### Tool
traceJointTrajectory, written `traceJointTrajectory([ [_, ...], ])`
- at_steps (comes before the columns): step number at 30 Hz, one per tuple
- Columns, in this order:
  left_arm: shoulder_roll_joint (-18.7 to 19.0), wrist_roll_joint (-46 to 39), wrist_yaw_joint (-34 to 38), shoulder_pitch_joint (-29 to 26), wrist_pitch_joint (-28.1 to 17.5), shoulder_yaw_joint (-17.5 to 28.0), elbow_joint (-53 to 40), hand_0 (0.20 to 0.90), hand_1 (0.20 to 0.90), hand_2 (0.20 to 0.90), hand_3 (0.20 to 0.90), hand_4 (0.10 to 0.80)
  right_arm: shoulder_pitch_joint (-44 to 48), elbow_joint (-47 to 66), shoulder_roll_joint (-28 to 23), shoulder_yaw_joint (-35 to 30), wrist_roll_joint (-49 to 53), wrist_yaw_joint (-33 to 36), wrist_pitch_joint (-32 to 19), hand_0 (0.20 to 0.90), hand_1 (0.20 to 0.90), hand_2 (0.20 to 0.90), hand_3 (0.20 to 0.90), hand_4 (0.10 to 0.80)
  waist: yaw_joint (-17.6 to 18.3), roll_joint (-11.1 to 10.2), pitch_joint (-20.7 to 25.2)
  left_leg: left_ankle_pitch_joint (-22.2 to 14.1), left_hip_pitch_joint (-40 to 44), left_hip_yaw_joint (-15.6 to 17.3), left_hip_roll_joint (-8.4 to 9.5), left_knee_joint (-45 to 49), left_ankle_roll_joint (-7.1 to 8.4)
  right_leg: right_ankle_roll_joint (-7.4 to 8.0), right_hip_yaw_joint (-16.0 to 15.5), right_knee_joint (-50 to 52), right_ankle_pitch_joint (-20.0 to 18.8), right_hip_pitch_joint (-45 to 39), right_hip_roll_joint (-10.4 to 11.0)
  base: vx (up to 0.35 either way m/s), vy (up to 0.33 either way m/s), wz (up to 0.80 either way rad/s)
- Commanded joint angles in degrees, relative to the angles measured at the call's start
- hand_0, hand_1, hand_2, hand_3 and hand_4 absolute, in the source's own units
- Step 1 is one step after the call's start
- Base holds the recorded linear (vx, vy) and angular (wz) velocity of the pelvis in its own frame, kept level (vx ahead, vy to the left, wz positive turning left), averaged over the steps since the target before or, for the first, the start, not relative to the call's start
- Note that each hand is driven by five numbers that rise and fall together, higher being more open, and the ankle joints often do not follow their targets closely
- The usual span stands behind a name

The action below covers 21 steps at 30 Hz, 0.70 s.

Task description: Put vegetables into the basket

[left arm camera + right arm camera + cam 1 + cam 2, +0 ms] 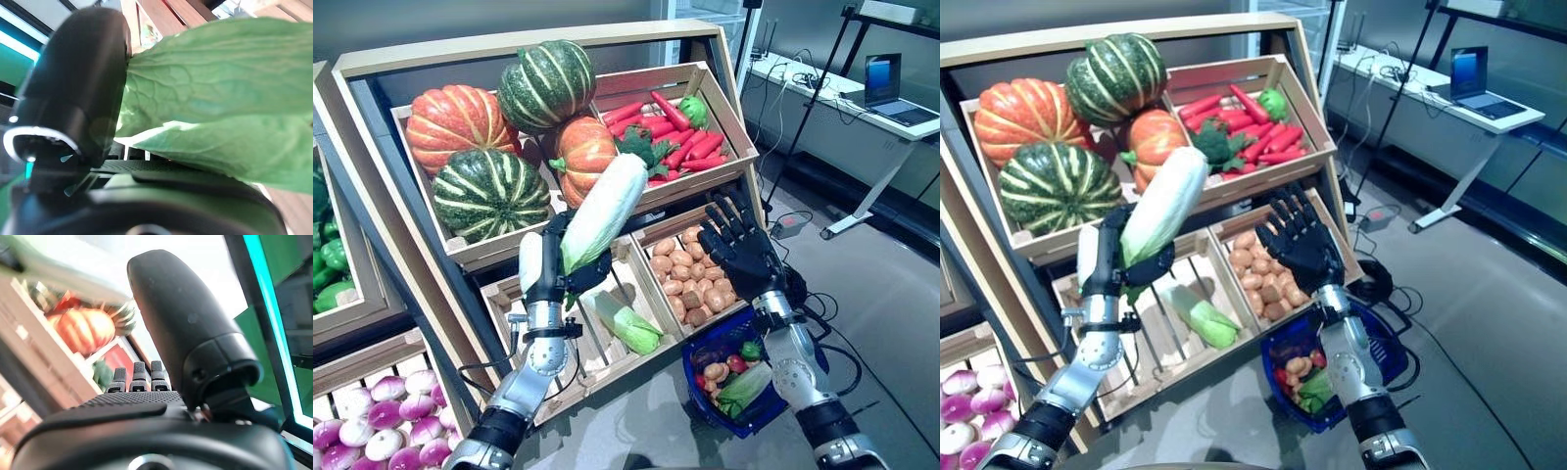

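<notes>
My left hand [551, 262] is shut on a long white and green cabbage [604, 210] and holds it up, tilted, in front of the stand's middle crates. Its green leaves show close in the left wrist view [220, 98]. The blue basket [710, 345] stands on the floor at the lower right, with small round vegetables and a green leafy one [744, 388] inside. My right hand [741, 249] is open, fingers spread, raised above the basket and in front of the potato crate. It also shows in the right wrist view [146, 406].
The wooden vegetable stand [509, 59] rises right in front, its crates sloping towards me. A second pale green cabbage [627, 322] lies in the crate below my left hand. A desk with a laptop [886, 83] stands at the back right, across the grey floor.
</notes>
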State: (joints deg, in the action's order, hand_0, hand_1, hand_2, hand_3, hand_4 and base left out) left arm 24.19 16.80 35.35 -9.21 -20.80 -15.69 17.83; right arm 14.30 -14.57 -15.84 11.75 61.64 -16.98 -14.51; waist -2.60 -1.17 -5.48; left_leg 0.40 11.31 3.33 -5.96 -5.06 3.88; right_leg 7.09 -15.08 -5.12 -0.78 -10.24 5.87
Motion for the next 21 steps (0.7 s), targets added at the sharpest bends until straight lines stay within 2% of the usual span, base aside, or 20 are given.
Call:
traceJointTrajectory([
  [1, 3.92, 3.49, 1.24, -12.63, -8.78, -3.01, -3.95, 0.300, 0.300, 0.300, 0.300, 0.400, 7.95, 7.38, 1.09, -2.33, 4.15, -3.64, -2.03, 0.900, 0.900, 0.900, 0.900, 0.800, -0.35, -1.02, 3.37, -1.31, -1.35, 1.31, 0.56, 0.06, -0.06, -1.47, -1.16, 0.67, 0.11, -1.93, 2.03, 0.000, 0.000, 0.00],
  [13, 2.96, 8.77, 4.40, -16.76, -11.18, -7.46, -5.76, 0.300, 0.300, 0.300, 0.300, 0.400, 11.04, 3.55, 3.15, 0.34, 10.71, -3.24, 1.99, 0.900, 0.900, 0.900, 0.900, 0.800, -0.40, -1.01, 3.87, -1.35, -1.30, 1.53, 0.41, 0.06, 0.09, -1.42, -0.69, 0.54, 0.06, -1.86, 2.23, 0.000, 0.000, 0.00],
  [21, 3.18, 10.30, 6.44, -18.05, -10.38, -8.83, -6.43, 0.300, 0.300, 0.300, 0.300, 0.400, 11.74, 2.44, 3.03, 1.73, 10.57, -3.17, 3.98, 0.900, 0.900, 0.900, 0.900, 0.800, -0.15, -1.04, 3.96, -1.44, -1.17, 1.84, 0.25, 0.06, 0.17, -1.29, -0.47, 0.49, 0.06, -1.82, 2.36, 0.000, 0.000, 0.00],
])
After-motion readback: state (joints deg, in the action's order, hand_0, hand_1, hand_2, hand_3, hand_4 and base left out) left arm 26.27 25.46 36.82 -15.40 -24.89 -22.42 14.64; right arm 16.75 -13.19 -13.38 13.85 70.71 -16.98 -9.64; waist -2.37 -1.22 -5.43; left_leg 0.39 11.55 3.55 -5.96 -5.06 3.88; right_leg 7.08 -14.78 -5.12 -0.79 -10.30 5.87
